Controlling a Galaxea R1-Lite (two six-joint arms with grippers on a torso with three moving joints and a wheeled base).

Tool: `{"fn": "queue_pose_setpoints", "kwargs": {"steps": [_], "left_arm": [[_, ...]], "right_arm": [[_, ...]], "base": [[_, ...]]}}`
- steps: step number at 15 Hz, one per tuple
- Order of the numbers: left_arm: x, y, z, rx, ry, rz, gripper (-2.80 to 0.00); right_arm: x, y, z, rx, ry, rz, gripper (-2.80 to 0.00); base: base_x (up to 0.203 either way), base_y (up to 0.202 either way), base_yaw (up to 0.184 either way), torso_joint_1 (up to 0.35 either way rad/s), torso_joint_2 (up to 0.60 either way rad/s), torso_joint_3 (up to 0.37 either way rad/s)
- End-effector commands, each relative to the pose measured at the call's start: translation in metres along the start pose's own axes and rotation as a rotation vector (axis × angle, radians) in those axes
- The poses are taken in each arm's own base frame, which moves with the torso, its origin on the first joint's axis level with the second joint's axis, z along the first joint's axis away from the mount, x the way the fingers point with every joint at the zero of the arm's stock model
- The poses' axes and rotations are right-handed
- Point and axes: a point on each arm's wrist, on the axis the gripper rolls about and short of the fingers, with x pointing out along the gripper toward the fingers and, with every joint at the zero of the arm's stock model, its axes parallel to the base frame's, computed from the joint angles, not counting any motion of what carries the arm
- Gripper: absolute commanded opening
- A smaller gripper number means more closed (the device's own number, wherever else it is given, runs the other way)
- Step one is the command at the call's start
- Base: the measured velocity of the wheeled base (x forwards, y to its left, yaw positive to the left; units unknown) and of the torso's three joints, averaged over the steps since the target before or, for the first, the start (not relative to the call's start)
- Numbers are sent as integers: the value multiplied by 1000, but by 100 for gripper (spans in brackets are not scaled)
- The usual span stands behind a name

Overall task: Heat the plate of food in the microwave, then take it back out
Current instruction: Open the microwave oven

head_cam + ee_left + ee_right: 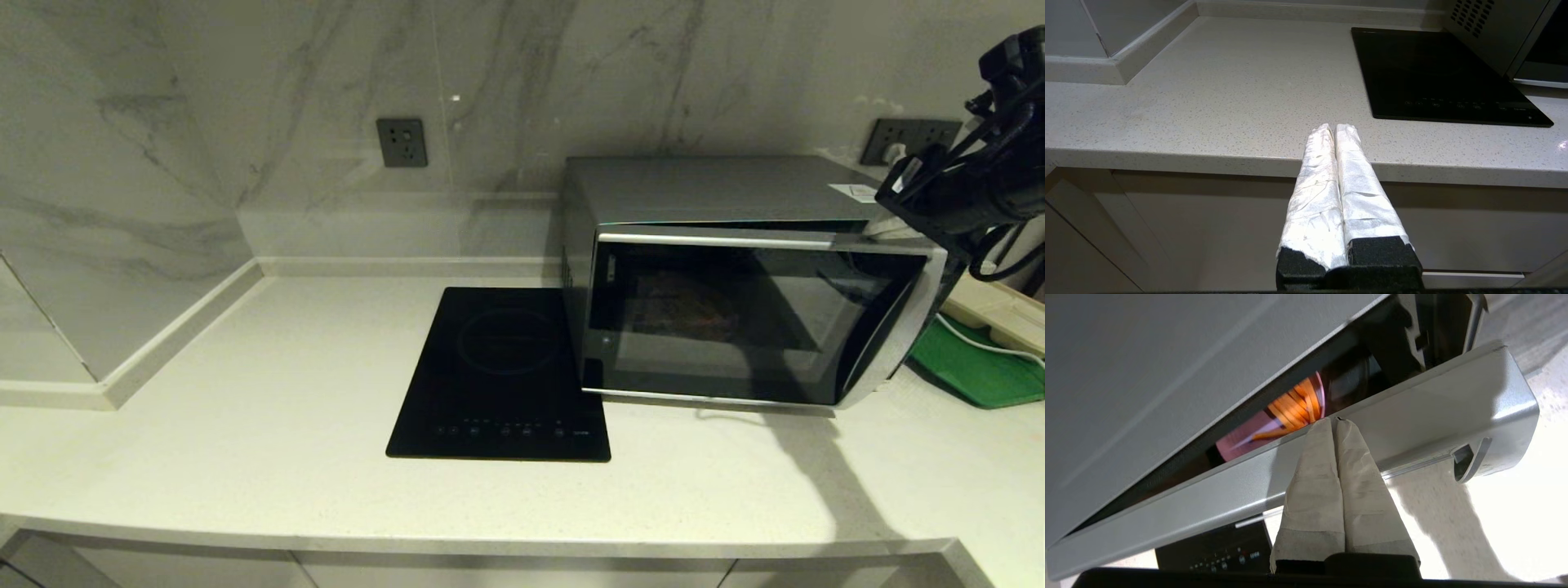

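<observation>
The silver-grey microwave (718, 278) stands at the back right of the counter. Its dark glass door (735, 327) is swung a little outward at the right, leaving a narrow gap. Through that gap the pale lavender plate (1241, 437) with orange-yellow sticks (1290, 408) shows inside the oven. My right gripper (1334, 421) is shut, with its taped tips against the upper rim of the door (1412, 412). The right arm (971, 180) reaches in above the oven's right end. My left gripper (1334, 128) is shut on nothing, parked low before the counter's front edge.
A flat black induction hob (502, 371) lies just left of the microwave. A green tray (976, 367) and a white power strip with cable (992, 314) sit to its right. Wall sockets (402, 142) are on the marble backsplash. A raised ledge (163, 343) bounds the counter's left.
</observation>
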Motion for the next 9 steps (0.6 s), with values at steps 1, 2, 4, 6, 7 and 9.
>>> {"fn": "queue_pose_setpoints", "kwargs": {"steps": [1, 2, 4, 6, 7, 9], "left_arm": [[0, 0, 0, -1, -1, 1, -280], [0, 0, 0, -1, -1, 1, -280], [0, 0, 0, -1, -1, 1, -280], [0, 0, 0, -1, -1, 1, -280], [0, 0, 0, -1, -1, 1, -280], [0, 0, 0, -1, -1, 1, -280]], "right_arm": [[11, -2, -3, 3, 28, -20, -280], [12, -2, -3, 3, 30, -21, -280], [8, -3, -3, 4, 30, -21, -280], [-1, -3, -3, 5, 19, -12, -280], [-7, -2, -3, 4, 14, -8, -280], [-25, -4, -6, 2, 38, -10, -280]], "base": [[0, 0, 0, 0, 0, 0], [0, 0, 0, 0, 0, 0], [0, 0, 0, 0, 0, 0], [0, 0, 0, 0, 0, 0], [0, 0, 0, 0, 0, 0], [0, 0, 0, 0, 0, 0]]}}
